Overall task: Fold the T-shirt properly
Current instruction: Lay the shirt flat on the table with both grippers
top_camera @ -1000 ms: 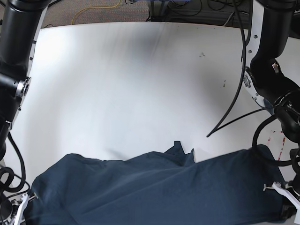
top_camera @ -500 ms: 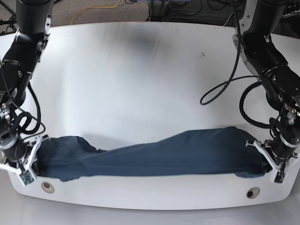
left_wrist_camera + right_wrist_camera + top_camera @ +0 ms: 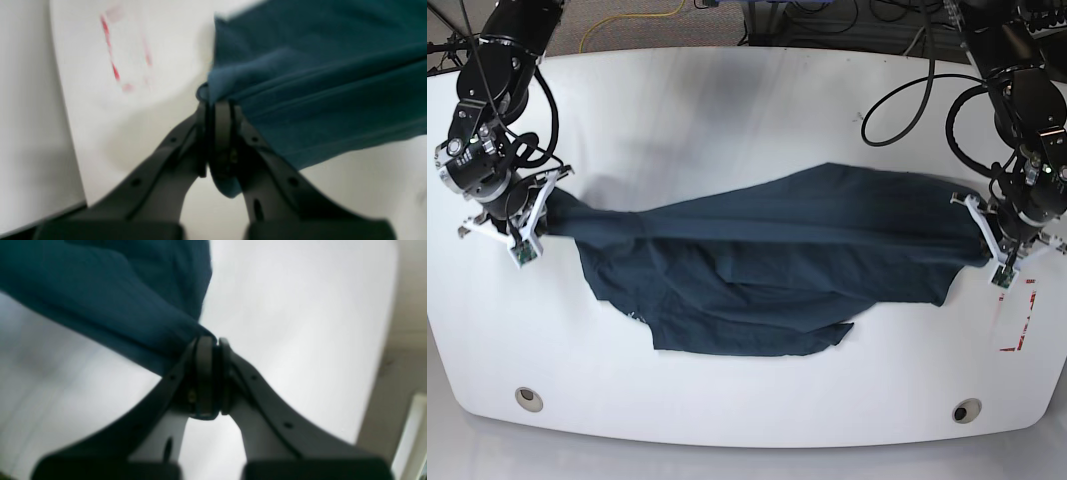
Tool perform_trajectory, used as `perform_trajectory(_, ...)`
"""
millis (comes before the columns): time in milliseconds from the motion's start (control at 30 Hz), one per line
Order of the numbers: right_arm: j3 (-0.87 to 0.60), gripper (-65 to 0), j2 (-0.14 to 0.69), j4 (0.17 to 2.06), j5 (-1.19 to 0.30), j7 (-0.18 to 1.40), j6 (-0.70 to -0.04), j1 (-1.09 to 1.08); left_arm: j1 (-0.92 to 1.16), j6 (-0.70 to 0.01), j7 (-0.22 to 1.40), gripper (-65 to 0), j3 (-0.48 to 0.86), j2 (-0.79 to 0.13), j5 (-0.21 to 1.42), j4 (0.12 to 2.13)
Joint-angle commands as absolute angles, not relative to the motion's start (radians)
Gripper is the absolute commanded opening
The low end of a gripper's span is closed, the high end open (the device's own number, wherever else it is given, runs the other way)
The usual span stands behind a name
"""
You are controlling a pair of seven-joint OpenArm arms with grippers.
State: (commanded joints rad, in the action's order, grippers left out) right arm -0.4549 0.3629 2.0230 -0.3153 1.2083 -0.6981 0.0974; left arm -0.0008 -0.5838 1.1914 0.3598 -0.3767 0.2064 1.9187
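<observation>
The dark navy T-shirt (image 3: pixel 767 260) hangs stretched between both arms across the middle of the white table (image 3: pixel 727 120), its lower part draped toward the front edge. On the right of the base view my left gripper (image 3: pixel 987 245) is shut on one end of the cloth; the left wrist view shows the T-shirt (image 3: pixel 317 83) pinched in my left gripper (image 3: pixel 217 106). On the left side my right gripper (image 3: pixel 537 222) is shut on the other end, and the right wrist view shows the T-shirt (image 3: pixel 110 300) clamped in my right gripper (image 3: pixel 211 343).
Red marks (image 3: pixel 1017 320) lie on the table near the right edge, also visible as red marks (image 3: pixel 113 66) in the left wrist view. Two round holes (image 3: pixel 527 398) sit near the front edge. Cables (image 3: pixel 907 90) trail from the arm at the back right.
Both grippers have carried the T-shirt from the front edge toward the table's middle. More of the cloth now hangs spread below the stretched line.
</observation>
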Motion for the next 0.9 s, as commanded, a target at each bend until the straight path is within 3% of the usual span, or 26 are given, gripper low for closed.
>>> perform_trajectory(400,-0.455,-65.0,0.288,2.023,-0.308,1.208,-0.698,0.255,0.222,-0.584,1.191,-65.0,0.363,-0.42,0.2,1.916)
perform_trajectory(900,-0.45,-62.9,0.226,2.015,-0.308,1.207,-0.698,0.3,0.295,-0.584,1.191,-65.0,0.363,-0.42,0.2,1.914)
